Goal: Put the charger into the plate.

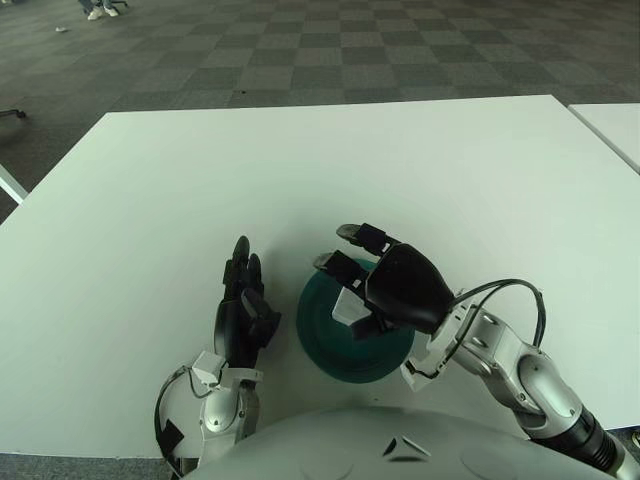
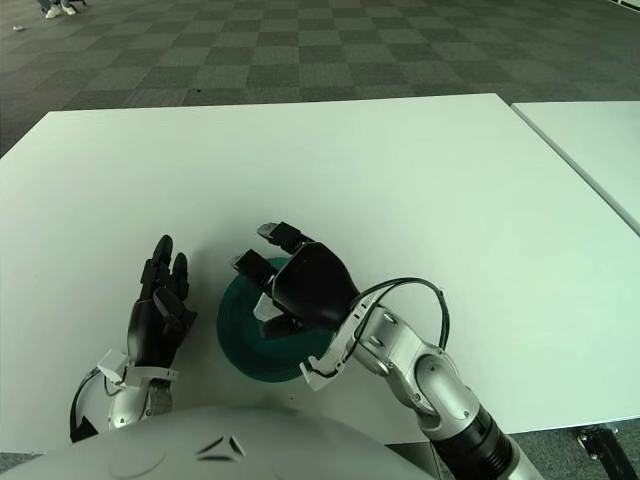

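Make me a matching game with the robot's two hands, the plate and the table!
Things:
1. left hand
2. right hand
3. plate
4. table

Clues:
A. white and wide
B. dark green and round
C. beside the plate on its left, fingers open
D. over the plate, fingers spread

Pairs: 1-C, 2-D, 3-B, 4-A

White bench (image 1: 400, 170), on checkered carpet floor (image 1: 300, 50). One dark green plate (image 1: 325, 335) sits on it near the front edge, centre. Second white bench (image 1: 615, 125) just beside, at right.
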